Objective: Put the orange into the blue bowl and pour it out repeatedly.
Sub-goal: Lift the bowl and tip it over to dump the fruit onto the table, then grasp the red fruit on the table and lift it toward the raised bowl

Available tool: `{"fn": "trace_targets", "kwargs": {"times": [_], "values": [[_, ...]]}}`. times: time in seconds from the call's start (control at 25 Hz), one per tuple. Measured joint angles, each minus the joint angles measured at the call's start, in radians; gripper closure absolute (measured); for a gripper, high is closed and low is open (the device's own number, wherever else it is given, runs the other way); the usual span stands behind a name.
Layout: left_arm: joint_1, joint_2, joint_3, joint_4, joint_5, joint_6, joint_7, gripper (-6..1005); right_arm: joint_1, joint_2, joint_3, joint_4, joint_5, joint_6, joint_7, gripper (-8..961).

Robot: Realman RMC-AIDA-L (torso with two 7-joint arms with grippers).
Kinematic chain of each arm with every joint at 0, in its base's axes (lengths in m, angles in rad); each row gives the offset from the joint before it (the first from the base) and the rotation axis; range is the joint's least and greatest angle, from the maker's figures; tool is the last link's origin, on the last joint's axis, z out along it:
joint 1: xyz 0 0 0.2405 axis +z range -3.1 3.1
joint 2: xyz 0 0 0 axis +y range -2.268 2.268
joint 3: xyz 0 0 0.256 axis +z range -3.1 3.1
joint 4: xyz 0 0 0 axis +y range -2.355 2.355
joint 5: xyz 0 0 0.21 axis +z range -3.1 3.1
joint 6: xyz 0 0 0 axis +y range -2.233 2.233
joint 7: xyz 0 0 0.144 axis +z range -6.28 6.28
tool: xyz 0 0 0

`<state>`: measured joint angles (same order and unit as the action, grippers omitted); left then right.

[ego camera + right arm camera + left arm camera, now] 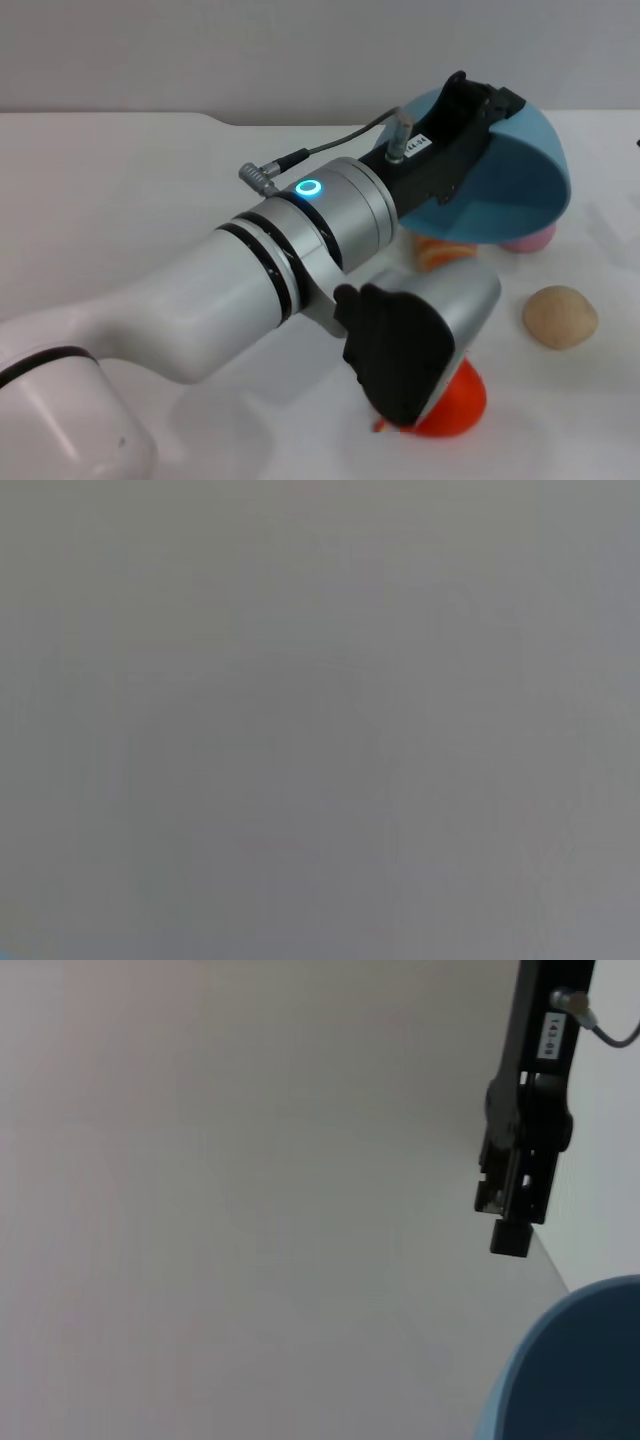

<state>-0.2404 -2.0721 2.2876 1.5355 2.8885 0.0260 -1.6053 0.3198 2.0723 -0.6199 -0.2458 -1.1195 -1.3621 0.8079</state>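
My left arm reaches across the table, and the left gripper is shut on the rim of the blue bowl. The bowl is held up off the table and tipped on its side, with its opening toward me. In the left wrist view, one black finger shows beside the bowl's edge. The orange lies on the table near the front, partly hidden behind the left wrist's camera housing. The right gripper is out of view; its wrist view shows only a plain grey surface.
An orange-and-cream striped loaf and a pink object lie under the raised bowl. A tan round bun sits to the right. The white table stretches away to the left.
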Motion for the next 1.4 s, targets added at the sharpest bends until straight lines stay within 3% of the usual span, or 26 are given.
{"fn": "trace_targets", "kwargs": {"times": [0.12,0.24,0.4,0.52,0.64,0.8,0.96,1.12,1.32,1.4], "values": [[-0.001,-0.006,-0.033,-0.001,-0.05,0.0,-0.088,1000,0.004,0.0,0.001,0.0,0.0,0.0,0.007,240],[-0.029,-0.006,-0.14,0.014,-0.154,0.088,-0.288,1000,0.005,-0.001,0.006,-0.001,0.011,0.0,0.074,240],[-0.12,0.002,-0.324,-0.003,-0.208,0.327,-0.564,1000,0.003,-0.014,-0.01,-0.063,-0.012,0.003,0.269,242],[-0.224,0.005,-0.463,-0.058,-0.207,0.588,-0.746,999,0.002,-0.019,-0.014,-0.116,-0.082,0.006,0.374,243],[-0.319,0.007,-0.567,-0.148,-0.207,0.791,-0.856,1000,0.005,-0.028,-0.007,-0.206,-0.219,0.009,0.536,245],[-0.386,0.007,-0.663,-0.236,-0.214,0.925,-0.921,1000,0.012,-0.04,-0.005,-0.364,-0.411,0.006,0.755,246],[-0.41,0.008,-0.759,-0.301,-0.258,0.987,-0.93,999,0.037,-0.046,-0.01,-0.52,-0.632,-0.032,0.898,248],[-0.413,0.011,-0.815,-0.34,-0.308,1.006,-0.913,1000,0.111,-0.054,-0.021,-0.554,-0.848,-0.09,0.983,251],[-0.414,0.011,-0.819,-0.35,-0.312,1.008,-0.911,999,0.216,-0.008,-0.057,-0.536,-1.075,-0.1,0.997,253],[-0.415,0.012,-0.816,-0.356,-0.313,1.004,-0.911,999,0.241,-0.002,-0.092,-0.501,-1.089,-0.091,0.999,254]]}}
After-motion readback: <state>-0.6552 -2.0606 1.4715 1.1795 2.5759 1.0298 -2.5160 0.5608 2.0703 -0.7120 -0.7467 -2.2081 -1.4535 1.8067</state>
